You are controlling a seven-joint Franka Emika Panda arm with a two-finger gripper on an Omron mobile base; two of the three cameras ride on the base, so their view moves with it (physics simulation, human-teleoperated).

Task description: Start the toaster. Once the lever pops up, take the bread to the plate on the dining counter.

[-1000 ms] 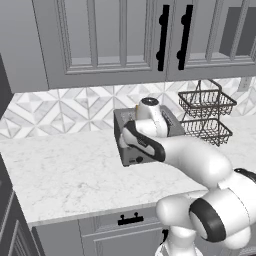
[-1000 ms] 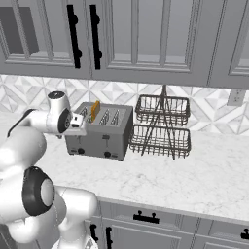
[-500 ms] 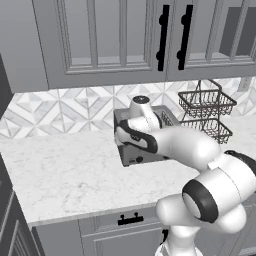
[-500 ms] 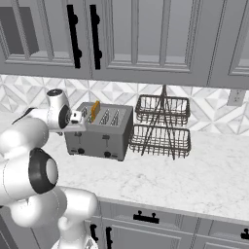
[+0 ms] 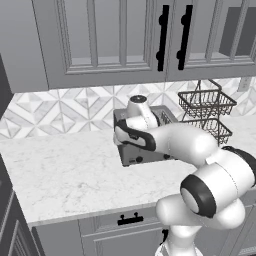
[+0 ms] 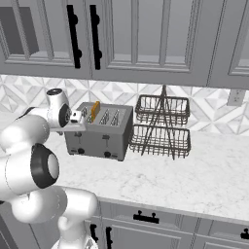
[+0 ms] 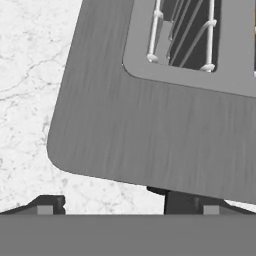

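Observation:
The grey toaster point(image 6: 99, 138) stands on the marble worktop against the tiled wall, and my forearm covers part of the toaster point(image 5: 147, 156) in the left base view. An orange-crusted bread point(image 6: 96, 110) slice stands upright in a left-hand slot. My gripper point(image 6: 76, 116) hovers open over the toaster's left front corner, holding nothing. In the hand view the gripper point(image 7: 117, 206) looks down on the toaster top point(image 7: 150, 125). A small dark tab, apparently the lever point(image 7: 157, 190), pokes out under the front edge beside my right fingertip point(image 7: 186, 202). The plate and dining counter are out of view.
A two-tier black wire basket rack point(image 6: 161, 127) stands right of the toaster, also seen as the rack point(image 5: 206, 112). Grey upper cabinets with black handles point(image 5: 172, 37) hang above. Open marble worktop point(image 5: 65, 170) spreads to the left and front. A wall outlet point(image 6: 237, 97) sits far right.
My hand has shifted slightly left and up over the toaster's left end while the elbow swung round. The jaws stay open. Toaster and bread have not moved.

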